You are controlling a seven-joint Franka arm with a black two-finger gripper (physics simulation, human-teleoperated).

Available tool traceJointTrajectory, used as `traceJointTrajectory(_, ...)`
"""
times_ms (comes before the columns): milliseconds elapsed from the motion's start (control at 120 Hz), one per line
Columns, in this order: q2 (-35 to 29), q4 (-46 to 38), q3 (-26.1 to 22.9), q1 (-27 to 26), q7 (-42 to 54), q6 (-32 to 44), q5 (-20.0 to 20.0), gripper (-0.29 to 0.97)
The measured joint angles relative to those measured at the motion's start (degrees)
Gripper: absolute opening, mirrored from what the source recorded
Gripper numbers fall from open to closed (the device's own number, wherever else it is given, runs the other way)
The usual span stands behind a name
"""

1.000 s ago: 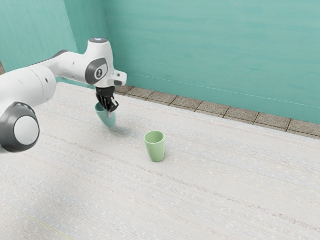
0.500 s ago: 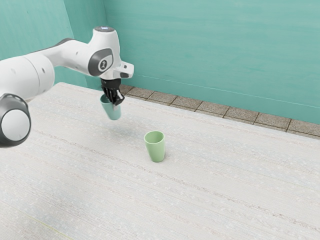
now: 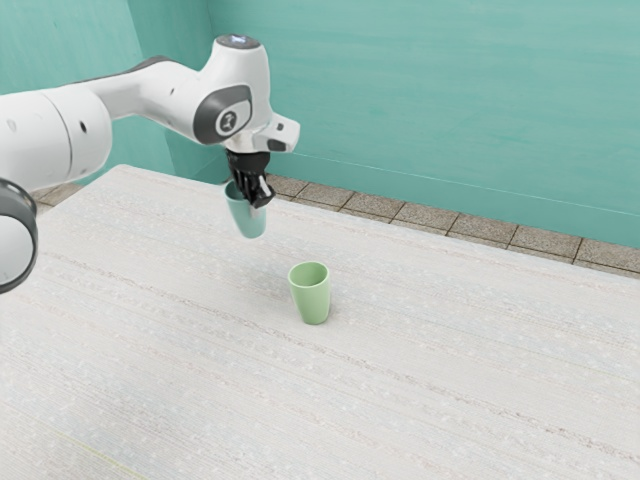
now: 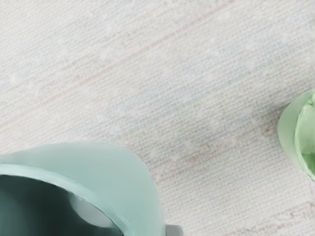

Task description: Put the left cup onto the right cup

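The teal cup hangs aloft, tilted; the light green cup stands upright below, toward the exterior view's right.

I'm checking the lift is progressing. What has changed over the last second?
The claw, shut on the teal cup, has carried it up and toward the exterior view's right, nearer the green cup. The grip did not change. The green cup stayed upright at the same spot on the table.

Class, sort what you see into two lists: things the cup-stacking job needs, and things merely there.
Job: teal cup, gripped by the pincer above the table; green cup, upright on the table.
Merely there: table; teal wall; tiled strip along the wall.
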Motion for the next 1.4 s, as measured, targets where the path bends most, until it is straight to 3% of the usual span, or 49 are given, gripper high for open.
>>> traceJointTrajectory(683, -7.6, -7.4, 3.8, -10.6, -2.5, 1.2, -2.6, -0.08)
traceJointTrajectory(1400, -10.0, -12.8, 5.0, -13.3, -4.9, 3.8, -3.7, -0.08)
